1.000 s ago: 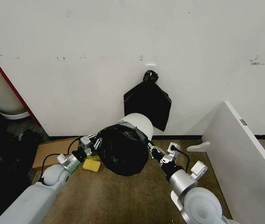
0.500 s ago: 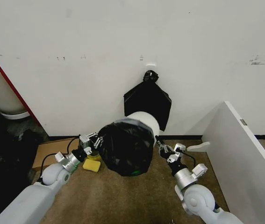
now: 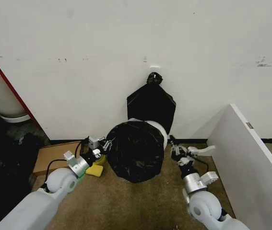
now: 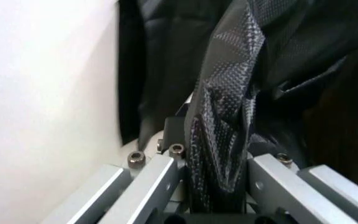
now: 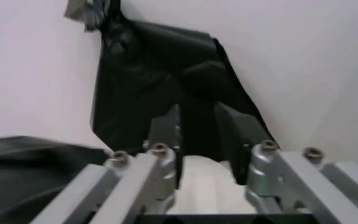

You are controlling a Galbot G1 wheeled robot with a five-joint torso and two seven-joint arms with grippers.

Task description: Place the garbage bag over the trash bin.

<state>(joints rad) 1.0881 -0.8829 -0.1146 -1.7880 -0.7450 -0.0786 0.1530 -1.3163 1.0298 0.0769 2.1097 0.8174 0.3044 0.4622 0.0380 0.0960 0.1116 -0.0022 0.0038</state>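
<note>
Head view: my left gripper [image 3: 103, 145] pinches the garbage bag [image 3: 136, 151] at its left edge; right gripper [image 3: 173, 146], fingers spread, sits beside the trash bin [image 3: 159, 130].

I can read no text anywhere — no label, brand, number or sign on the garbage bag [image 3: 136, 151], the trash bin [image 3: 159, 130] or the wall [image 3: 78, 43] — just a few dark scuffs.

The garbage bag [image 3: 136, 151] is thin, glossy, crinkled black plastic, finely embossed up close; the trash bin [image 3: 159, 130] is smooth cream plastic; the left gripper [image 4: 216, 186] has brushed metal fingers with steel bolts; the floor [image 3: 126, 201] is rough brown carpet.
</note>
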